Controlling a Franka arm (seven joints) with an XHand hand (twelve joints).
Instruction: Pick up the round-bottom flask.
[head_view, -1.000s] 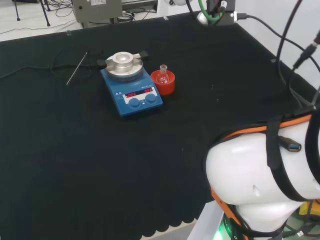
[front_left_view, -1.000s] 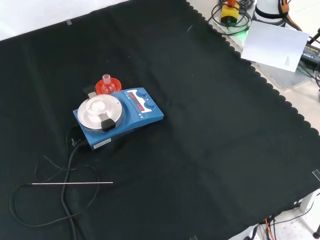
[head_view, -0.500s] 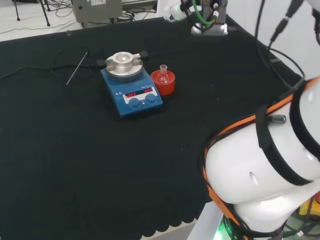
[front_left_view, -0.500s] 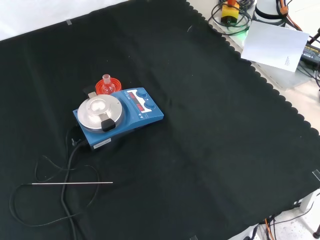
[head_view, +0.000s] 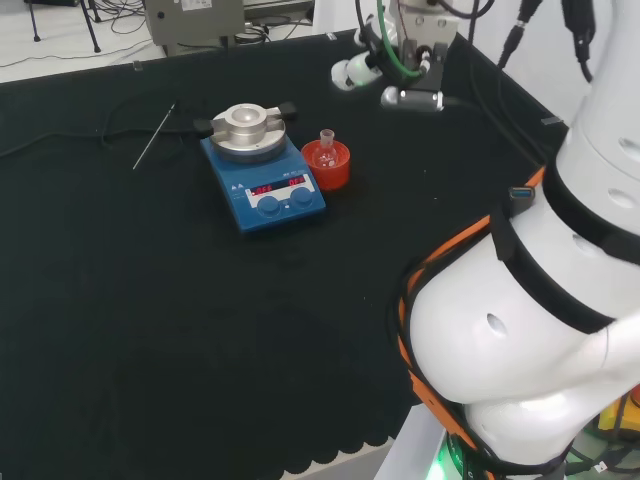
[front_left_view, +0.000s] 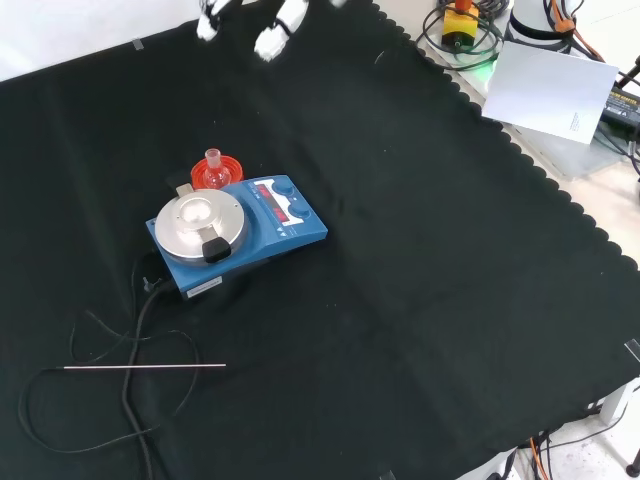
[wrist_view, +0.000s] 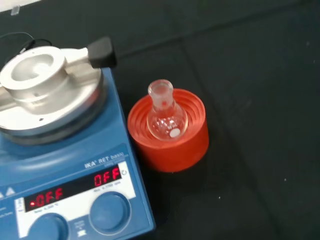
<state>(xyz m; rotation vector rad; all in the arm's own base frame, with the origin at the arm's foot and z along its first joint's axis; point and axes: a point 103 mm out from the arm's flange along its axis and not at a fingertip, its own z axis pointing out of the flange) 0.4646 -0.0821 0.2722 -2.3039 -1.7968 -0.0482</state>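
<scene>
Head view, near to far: blue stirrer plate; just right of it, touching, red ribbed stand holding the small round-bottom flask upright, untouched. Hand beyond, well apart, holding nothing; can't tell finger pose.

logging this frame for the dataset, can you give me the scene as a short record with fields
target: round-bottom flask, clear glass, upright, neck up
support: red ribbed stand holding the flask
neighbour: blue stirrer plate with a round metal top, right beside the stand
other items: thin metal rod and a black cable on the cloth
surface: black cloth
hand: hand at the top edge of the front view, well apart from the flask, holding nothing
hand fingers: relaxed, open
task status: flask not yet grasped
</scene>
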